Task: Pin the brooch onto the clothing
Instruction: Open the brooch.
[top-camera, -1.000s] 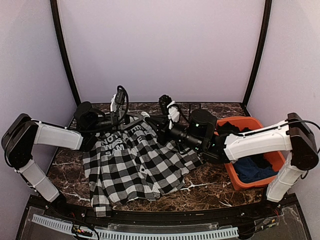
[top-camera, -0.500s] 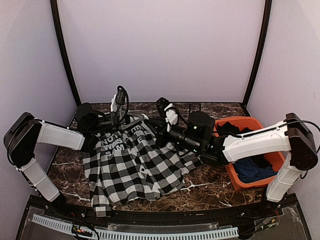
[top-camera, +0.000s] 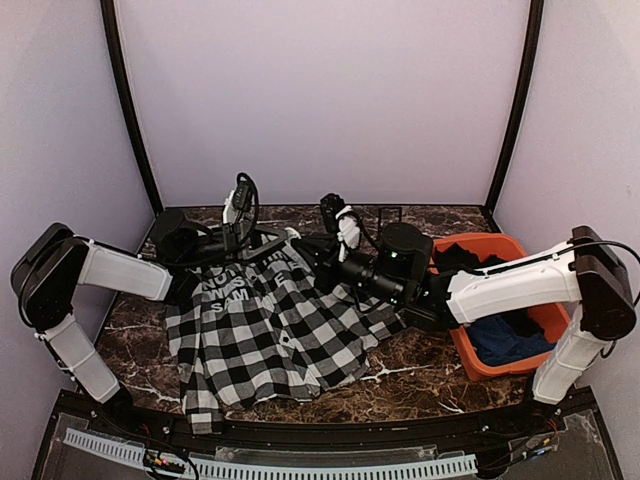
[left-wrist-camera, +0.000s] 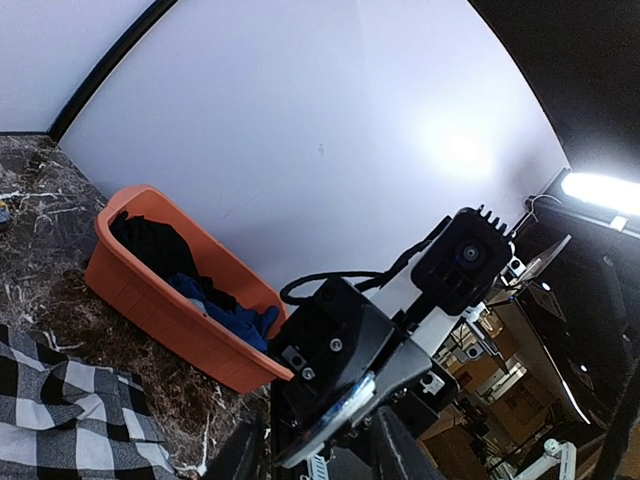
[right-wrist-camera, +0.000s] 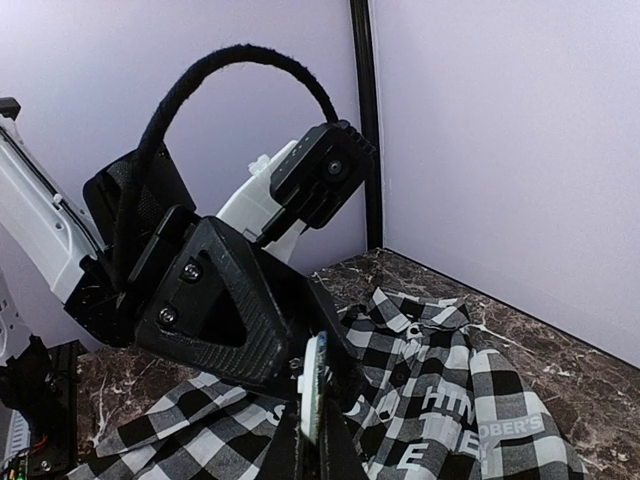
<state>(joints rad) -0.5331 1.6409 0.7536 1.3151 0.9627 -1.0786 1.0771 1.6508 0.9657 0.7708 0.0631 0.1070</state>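
Observation:
The clothing (top-camera: 270, 330), a black-and-white checked shirt with white lettering, lies spread on the marble table, and its collar end shows in the right wrist view (right-wrist-camera: 450, 400). Both grippers meet above its collar at the back. My right gripper (top-camera: 305, 255) (right-wrist-camera: 312, 420) is shut on the brooch (right-wrist-camera: 313, 385), a thin pale disc seen edge-on. My left gripper (top-camera: 278, 240) (left-wrist-camera: 320, 450) faces it, jaws partly apart, with one finger on each side of the brooch (left-wrist-camera: 370, 400). I cannot tell whether those fingers press on it.
An orange bin (top-camera: 500, 238) stands at the right with a dark blue garment (top-camera: 505, 335) and a black one inside; it also shows in the left wrist view (left-wrist-camera: 150, 290). Pale walls close in the table's back and sides.
Both grippers stay together over the collar. The right wrist shifted slightly left and came back; the left forearm crept a little to the right. The shirt has not moved.

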